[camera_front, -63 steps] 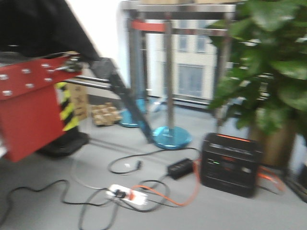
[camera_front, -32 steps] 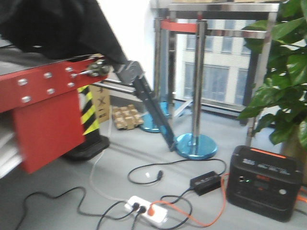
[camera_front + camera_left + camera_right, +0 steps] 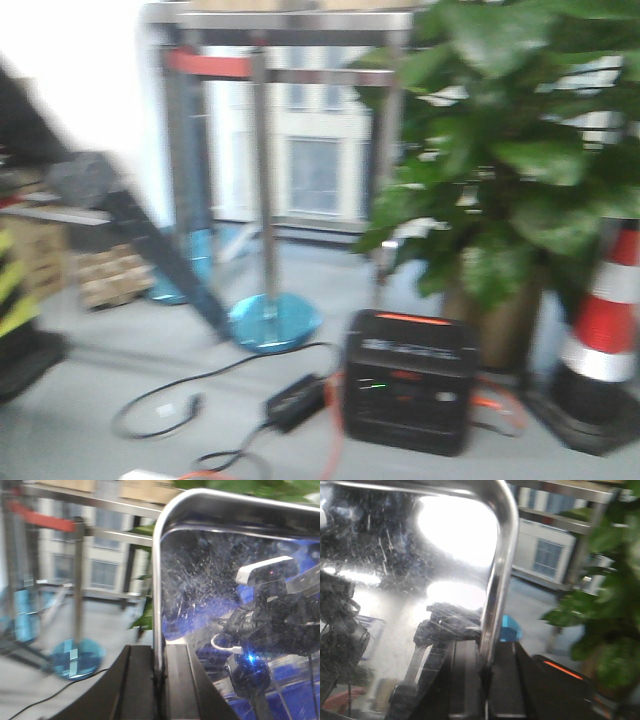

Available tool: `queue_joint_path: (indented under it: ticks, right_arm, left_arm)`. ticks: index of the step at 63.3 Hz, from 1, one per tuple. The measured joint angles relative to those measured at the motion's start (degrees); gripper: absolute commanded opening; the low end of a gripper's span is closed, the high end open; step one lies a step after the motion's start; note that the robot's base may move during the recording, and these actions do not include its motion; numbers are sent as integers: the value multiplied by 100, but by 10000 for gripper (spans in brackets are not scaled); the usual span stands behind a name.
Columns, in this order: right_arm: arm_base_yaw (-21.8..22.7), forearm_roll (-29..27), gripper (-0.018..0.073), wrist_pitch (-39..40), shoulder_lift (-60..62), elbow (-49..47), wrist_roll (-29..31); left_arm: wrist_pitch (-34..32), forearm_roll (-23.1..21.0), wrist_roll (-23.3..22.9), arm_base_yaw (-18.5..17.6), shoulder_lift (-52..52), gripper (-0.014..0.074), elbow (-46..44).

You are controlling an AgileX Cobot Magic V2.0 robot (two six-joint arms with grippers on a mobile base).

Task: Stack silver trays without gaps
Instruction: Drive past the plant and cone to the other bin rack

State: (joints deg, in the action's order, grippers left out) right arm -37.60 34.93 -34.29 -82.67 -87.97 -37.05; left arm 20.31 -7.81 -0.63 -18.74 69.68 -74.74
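Grey office floor runs out to a window wall, all of it blurred in the front view: chrome stanchions point(image 3: 265, 200) on blue bases, a leafy plant point(image 3: 500, 150), a black power station point(image 3: 410, 385) with an orange strip, a striped traffic cone point(image 3: 605, 320) and a black adapter brick point(image 3: 295, 400) on its cable. Left gripper point(image 3: 159, 655) is clenched on the out-turned rim of a silver tray point(image 3: 235, 605) — the rim stands edge-on between the two dark fingers point(image 3: 137, 680), and the scratched, mirror-like pan spreads upward and to the right of the claw, held upright. Off to that claw's left, a blue stanchion base sits on the floor. Right gripper point(image 3: 487, 652) is likewise clamped on a steel rim, with the steel pan point(image 3: 395, 555) rising above and to the left of the claw; the plant and the power station lie to its right. Whether both claws hold one tray or two — I cannot tell.
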Motion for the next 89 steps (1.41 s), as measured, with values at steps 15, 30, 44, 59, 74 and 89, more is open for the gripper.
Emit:
queue_joint_path:
  ticks: [15,30,44,59,74,89]
  right_arm:
    - [0,0,-57,0,0,0,0]
    - [0,0,-57,0,0,0,0]
    - [0,0,-57,0,0,0,0]
    - [0,0,-57,0,0,0,0]
    - [0,0,-57,-10,0,0,0]
    - [0,0,-57,-10,0,0,0]
  left_arm:
    - [0,0,0,0,0,-16,0]
    - [0,0,0,0,0,-16,0]
    - [0,0,0,0,0,-16,0]
    - [0,0,0,0,0,-16,0]
    - [0,0,0,0,0,-16,0]
    - [0,0,0,0,0,-16,0]
